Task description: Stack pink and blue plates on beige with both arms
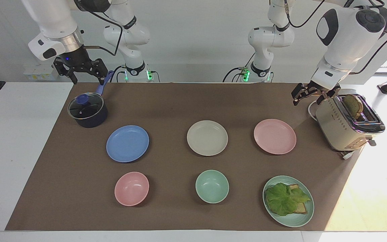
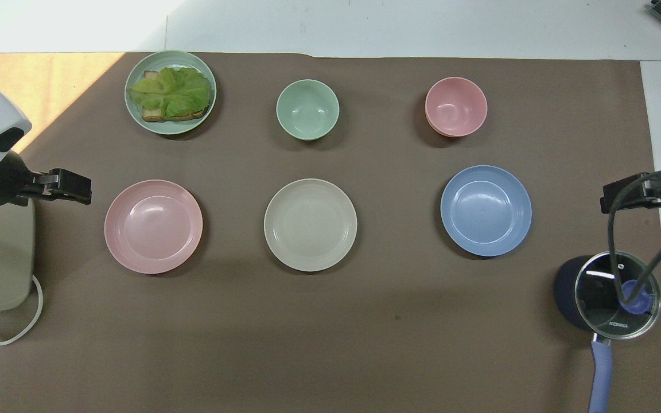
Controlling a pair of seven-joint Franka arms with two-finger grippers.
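The beige plate (image 1: 207,137) sat mid-bench between the pink plate (image 1: 274,136) and blue plate (image 1: 127,143), all apart. The left pincer (image 1: 311,95) hung open over the toaster (image 1: 348,122); the right pincer (image 1: 81,71), apparently open too, hung over the pot (image 1: 87,110). Shallow rims could slip from a thin grip, or both arms might collide above beige.

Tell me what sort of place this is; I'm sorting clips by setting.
Probably a robot lab set up as a mock kitchen: a toaster holding bread, a lidded saucepan and plates such as the beige plate lie on a brown mat, with white walls and cabling at the arms' bases.
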